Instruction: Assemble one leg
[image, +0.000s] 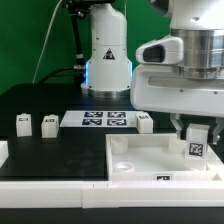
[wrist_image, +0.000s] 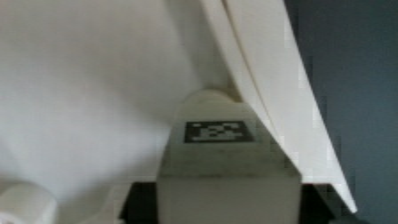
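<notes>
My gripper (image: 196, 134) is shut on a leg (image: 196, 148), a small white block with a black-and-white tag. It holds the leg upright over the near corner, on the exterior view's right, of the large flat white square piece (image: 140, 152). In the wrist view the leg (wrist_image: 217, 148) sits between my black fingers (wrist_image: 144, 205), its end close to the piece's raised rim (wrist_image: 267, 70). I cannot tell whether the leg touches the piece. The leg's upper end shows between my fingers.
Two more white legs (image: 23, 122) (image: 48, 123) stand on the black table at the exterior view's left, and another (image: 145, 122) beside the marker board (image: 105, 119). A round corner socket (wrist_image: 25, 205) shows in the wrist view. The robot base (image: 106, 60) stands behind.
</notes>
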